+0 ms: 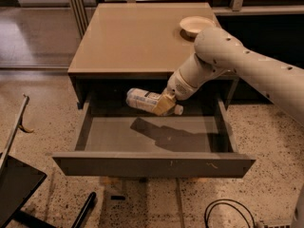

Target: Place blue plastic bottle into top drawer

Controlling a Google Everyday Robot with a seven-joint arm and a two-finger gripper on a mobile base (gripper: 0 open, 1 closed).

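The top drawer (152,164) of the tan-topped table stands pulled wide open, its grey inside bare. My gripper (164,104) is shut on the blue plastic bottle (142,99), a clear bottle with a pale label. The bottle lies sideways in the gripper, held in the air above the back part of the open drawer, just below the table's front edge. Its shadow falls on the drawer floor. My white arm reaches in from the right.
A white round bowl (196,25) sits at the back right of the table top (128,37). A dark frame (19,184) stands at the lower left on the speckled floor. A black cable (228,215) lies at the lower right.
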